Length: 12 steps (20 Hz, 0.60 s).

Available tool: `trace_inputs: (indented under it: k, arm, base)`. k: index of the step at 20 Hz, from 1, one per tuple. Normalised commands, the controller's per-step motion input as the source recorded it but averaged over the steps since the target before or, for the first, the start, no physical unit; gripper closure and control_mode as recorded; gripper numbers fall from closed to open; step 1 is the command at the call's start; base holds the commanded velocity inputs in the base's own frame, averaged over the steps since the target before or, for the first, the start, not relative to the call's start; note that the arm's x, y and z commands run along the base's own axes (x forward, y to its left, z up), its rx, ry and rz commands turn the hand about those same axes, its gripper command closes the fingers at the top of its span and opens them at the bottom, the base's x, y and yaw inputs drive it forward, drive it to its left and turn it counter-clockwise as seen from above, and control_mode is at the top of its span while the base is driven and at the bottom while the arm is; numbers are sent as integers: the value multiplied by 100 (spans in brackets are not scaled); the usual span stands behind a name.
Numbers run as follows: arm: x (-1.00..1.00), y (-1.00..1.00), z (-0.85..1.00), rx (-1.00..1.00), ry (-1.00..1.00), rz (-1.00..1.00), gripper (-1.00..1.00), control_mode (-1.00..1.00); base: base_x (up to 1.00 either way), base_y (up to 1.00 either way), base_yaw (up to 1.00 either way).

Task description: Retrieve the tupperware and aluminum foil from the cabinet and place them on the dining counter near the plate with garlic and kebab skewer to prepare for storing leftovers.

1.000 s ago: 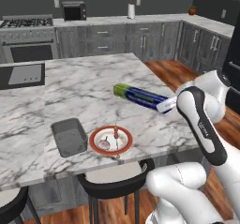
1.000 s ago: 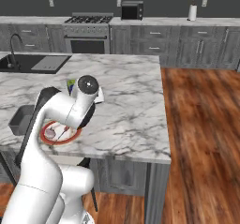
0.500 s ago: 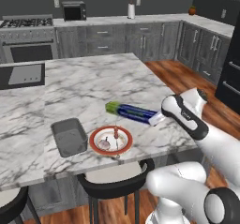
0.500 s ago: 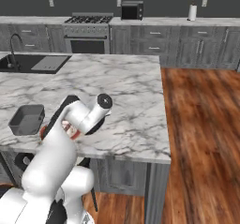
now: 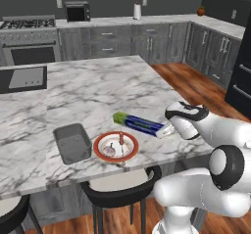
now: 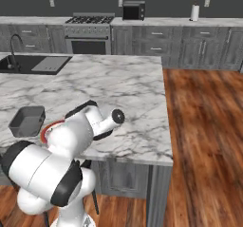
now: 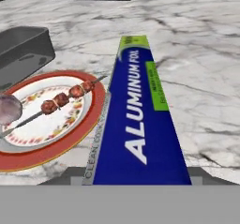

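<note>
The claw (image 5: pixel 169 129) grips the near end of the aluminum foil (image 5: pixel 139 124). The box is held just above the table (image 5: pixel 93 86), just beside the plate (image 5: pixel 115 147) and tupperware (image 5: pixel 72 143).

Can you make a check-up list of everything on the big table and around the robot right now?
Surface: white marble counter with grey veins, on a dark base.
Job's things: blue foil box is held just above the counter right beside the red-rimmed plate. The garlic and skewer are on the plate. Grey tub sits on the plate's other side.
Clutter: nothing seen.
Hand: hand is low at the near end of the foil box, which runs between its fingers.
Cables: nothing seen.
Surroundings: dark stools below the counter edge, sink, stove, microwave, paper-towel roll, wood floor.
</note>
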Motion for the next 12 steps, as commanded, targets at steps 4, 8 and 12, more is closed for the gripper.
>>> trace_inputs:
  k: [4,8,12]
  arm:
    - [44,6,-67,0,1,0,100,-100]
    - [51,0,-55,0,0,0,-100,-100]
    - [-32,0,61,0,-17,0,-100,-100]
  base:
    - [0,0,0]
    - [0,0,0]
    - [0,0,0]
